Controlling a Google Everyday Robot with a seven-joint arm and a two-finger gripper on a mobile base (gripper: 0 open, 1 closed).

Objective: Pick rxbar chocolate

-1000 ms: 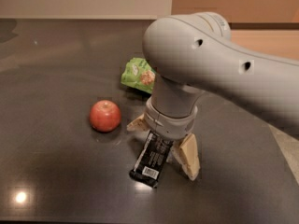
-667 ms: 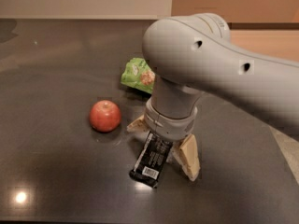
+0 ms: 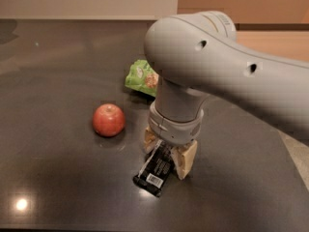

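Observation:
The rxbar chocolate is a flat black wrapper with white print and a white barcode patch, on the dark table in front of the arm. My gripper points down over its far end, and the tan fingers stand on either side of the bar, still closing in on it. The bar's near end sticks out toward the camera and looks slightly tilted. The far end is hidden under the wrist.
A red apple sits to the left of the gripper. A crinkled green snack bag lies behind it, partly hidden by the arm. The dark table ends at the right edge.
The fingers, spread wide on both sides of the bar earlier, have drawn in toward it. The apple and the green bag have not moved.

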